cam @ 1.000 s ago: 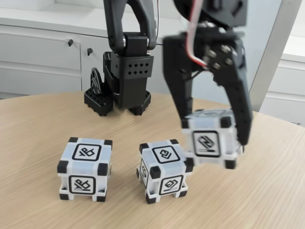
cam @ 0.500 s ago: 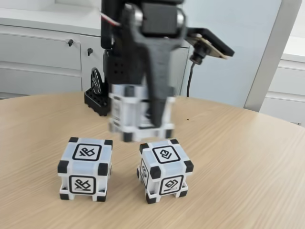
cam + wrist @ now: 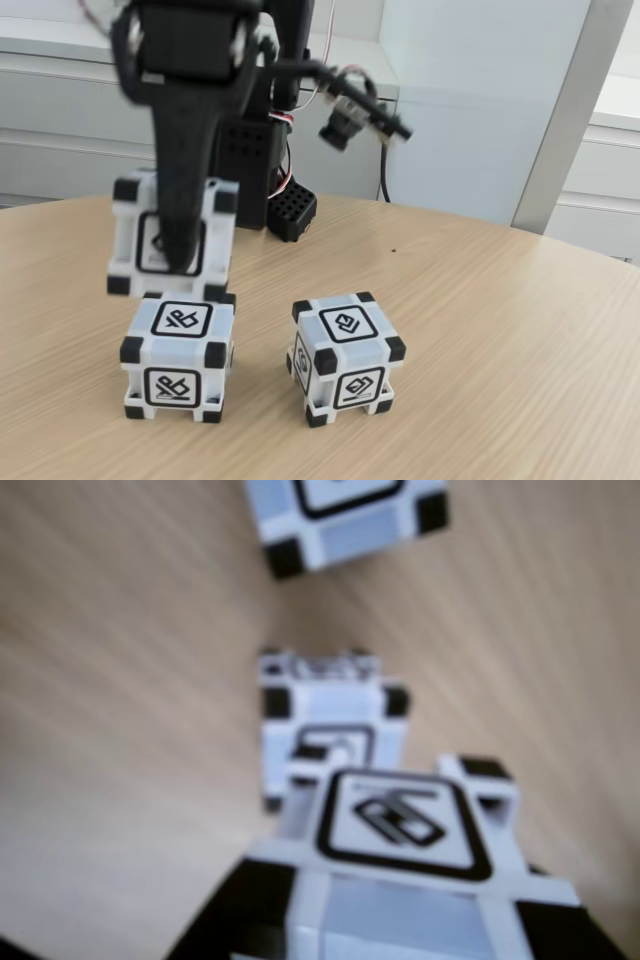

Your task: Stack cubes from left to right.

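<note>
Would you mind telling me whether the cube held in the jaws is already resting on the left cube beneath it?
Cannot tell. In the fixed view the held cube hangs blurred just above the left cube, their edges meeting without a plain gap or contact.

Fixed view: you look from low at the table's near edge, level toward the arm's base and the cabinets behind, close to the cubes. Wrist view: you look steeply down from the arm, very near and blurred. Both views share the held cube, the cube beneath it and the neighbouring cube.
</note>
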`<move>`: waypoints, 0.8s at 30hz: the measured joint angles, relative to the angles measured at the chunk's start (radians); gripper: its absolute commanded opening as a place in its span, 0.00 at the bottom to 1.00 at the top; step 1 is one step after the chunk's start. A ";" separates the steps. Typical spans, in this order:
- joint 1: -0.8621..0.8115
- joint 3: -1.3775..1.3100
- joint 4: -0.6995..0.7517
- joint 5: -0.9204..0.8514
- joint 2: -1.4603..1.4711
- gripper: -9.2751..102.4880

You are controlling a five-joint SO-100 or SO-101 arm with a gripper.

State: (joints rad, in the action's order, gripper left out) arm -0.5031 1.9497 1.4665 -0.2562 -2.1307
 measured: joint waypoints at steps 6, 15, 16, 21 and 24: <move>0.002 0.000 0.000 -0.058 0.083 0.08; 0.002 0.000 0.000 -0.071 0.089 0.32; 0.002 0.000 0.000 -0.071 0.089 0.35; 0.002 0.000 0.000 -0.071 0.089 0.42; 0.002 0.000 0.000 -0.071 0.089 0.43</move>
State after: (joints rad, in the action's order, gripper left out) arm -0.5016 1.9497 1.4665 -0.3267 -2.0417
